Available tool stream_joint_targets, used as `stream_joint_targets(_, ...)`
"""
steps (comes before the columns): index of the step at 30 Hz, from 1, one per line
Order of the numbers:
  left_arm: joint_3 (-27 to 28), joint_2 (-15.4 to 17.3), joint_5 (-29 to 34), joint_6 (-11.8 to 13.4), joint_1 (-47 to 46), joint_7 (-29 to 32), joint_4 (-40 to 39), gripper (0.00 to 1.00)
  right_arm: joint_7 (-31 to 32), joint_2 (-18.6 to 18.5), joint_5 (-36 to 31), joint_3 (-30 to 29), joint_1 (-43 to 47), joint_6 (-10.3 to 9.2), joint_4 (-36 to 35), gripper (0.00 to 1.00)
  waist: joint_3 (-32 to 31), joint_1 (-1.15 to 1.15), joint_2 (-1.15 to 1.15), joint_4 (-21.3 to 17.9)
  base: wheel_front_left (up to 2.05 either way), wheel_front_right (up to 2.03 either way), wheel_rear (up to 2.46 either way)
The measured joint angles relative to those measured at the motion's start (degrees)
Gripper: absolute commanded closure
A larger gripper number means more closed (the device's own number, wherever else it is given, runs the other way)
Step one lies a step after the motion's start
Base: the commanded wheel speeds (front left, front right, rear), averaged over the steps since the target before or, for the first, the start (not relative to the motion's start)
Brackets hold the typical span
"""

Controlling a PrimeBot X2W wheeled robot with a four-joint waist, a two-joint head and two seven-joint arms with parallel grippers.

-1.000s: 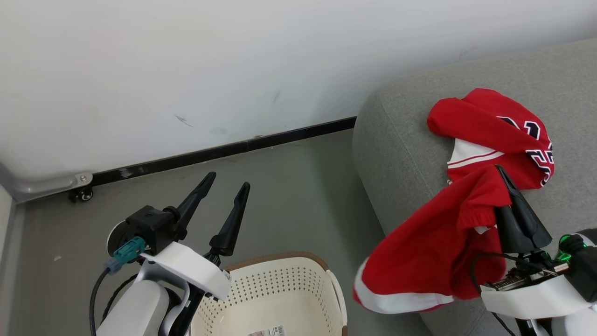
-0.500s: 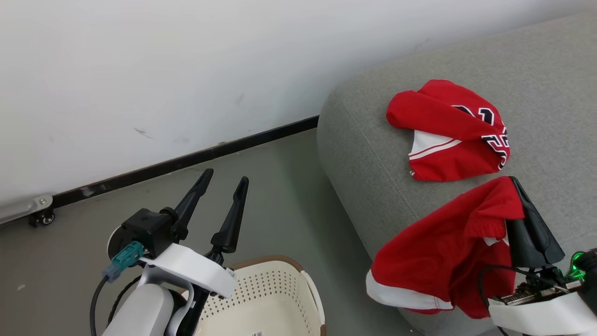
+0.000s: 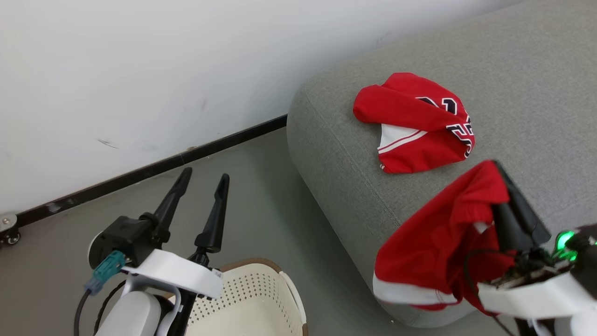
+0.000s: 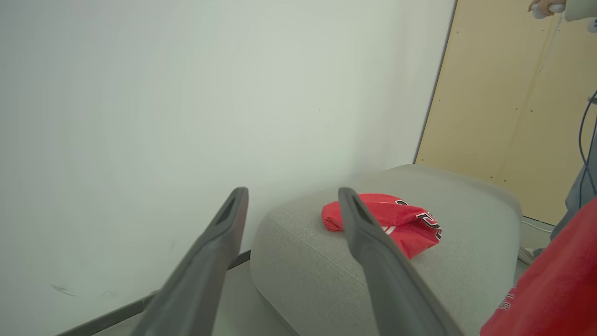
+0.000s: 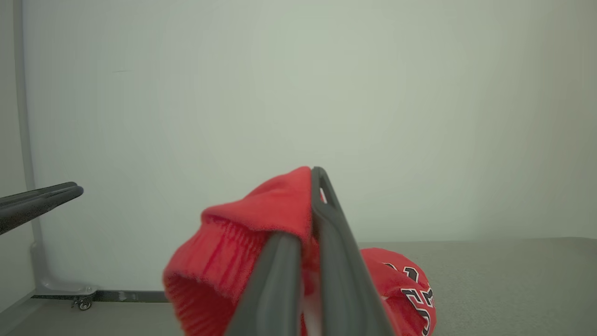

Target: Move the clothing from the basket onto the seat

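One piece of clothing, a red garment with black-and-white lettering (image 3: 415, 123) (image 4: 401, 221) (image 5: 410, 280), lies crumpled on the grey seat (image 3: 513, 70) (image 4: 466, 196) (image 5: 513, 261). My right gripper (image 3: 494, 164) (image 5: 317, 175) is shut on a second red garment with white trim (image 3: 433, 238) (image 5: 242, 242). This one hangs over the seat's front corner, apart from the lettered one. My left gripper (image 3: 205, 173) (image 4: 293, 192) stands open and empty above the floor. Just nearer me than it is the cream basket (image 3: 252, 263), whose visible part holds no clothing.
A white wall with a black baseboard (image 3: 140, 172) runs behind the grey floor (image 3: 261, 196). A caster (image 3: 7, 231) sits at the far left. Beyond the seat stand a wooden panel (image 4: 513, 93) and a person's hand (image 4: 543, 5). My left gripper's fingers (image 5: 42, 198) show at the left.
The head camera has swung toward the seat, so everything shifted left. The held garment, which overlapped the lettered one, now hangs apart from it. Neither gripper has changed state.
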Motion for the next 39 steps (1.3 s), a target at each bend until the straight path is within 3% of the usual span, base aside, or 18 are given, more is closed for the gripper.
stream_joint_targets(20, 5.4, 1.8, 2.1, 4.0, 3.4, -0.4, -8.9, 0.0, 8.8, -10.0, 7.2, -9.3, -34.7, 0.0, 11.7, 1.0, 4.7, 0.0, 0.0, -0.3, 0.0, 0.0, 0.0)
stream_joint_targets(29, 5.6, 3.7, 3.3, 5.2, 4.5, -0.4, -12.3, 0.0, 12.7, -15.3, 7.0, -9.7, -44.4, 0.0, 21.2, 1.0, 7.7, 0.0, 0.0, 1.1, 0.0, 0.0, 0.0)
stream_joint_targets(39, 5.3, 5.7, 5.1, 5.9, 4.5, 1.8, -16.9, 0.0, 12.9, -19.1, 4.8, -10.1, -54.6, 0.0, 29.9, 1.0, 11.2, 0.0, 0.0, 3.8, 0.0, 0.0, 0.0)
